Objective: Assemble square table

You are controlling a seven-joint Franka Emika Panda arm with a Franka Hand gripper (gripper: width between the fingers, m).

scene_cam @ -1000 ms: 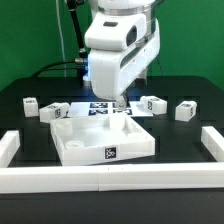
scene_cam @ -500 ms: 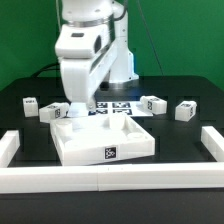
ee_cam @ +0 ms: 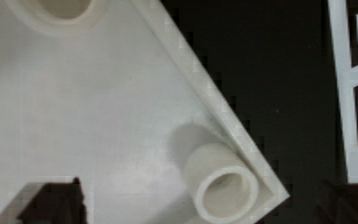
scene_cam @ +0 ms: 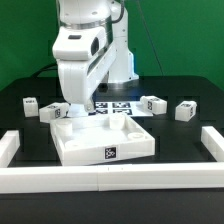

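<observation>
The square table's white slab [scene_cam: 103,140] lies flat near the front, a tag on its front face. In the wrist view its top [ee_cam: 105,110] shows a corner socket [ee_cam: 224,190] close under the jaws and another socket [ee_cam: 60,8] farther off. My gripper [scene_cam: 80,108] hovers open over the slab's back corner on the exterior view's right, holding nothing. Two dark fingertips show in the wrist view. Two tagged legs [scene_cam: 30,104] [scene_cam: 55,112] lie on the exterior view's left, two more [scene_cam: 152,103] [scene_cam: 185,110] on its right.
The marker board [scene_cam: 112,107] lies flat behind the slab and also shows beside it as the marker board [ee_cam: 357,60] in the wrist view. A low white border wall [scene_cam: 110,178] runs along the front, with side pieces [scene_cam: 8,148] [scene_cam: 213,143].
Over the last second the arm swung from above the marker board toward the exterior view's left, to the slab's back corner. It has barely moved in the last half second. The jaws stayed open.
</observation>
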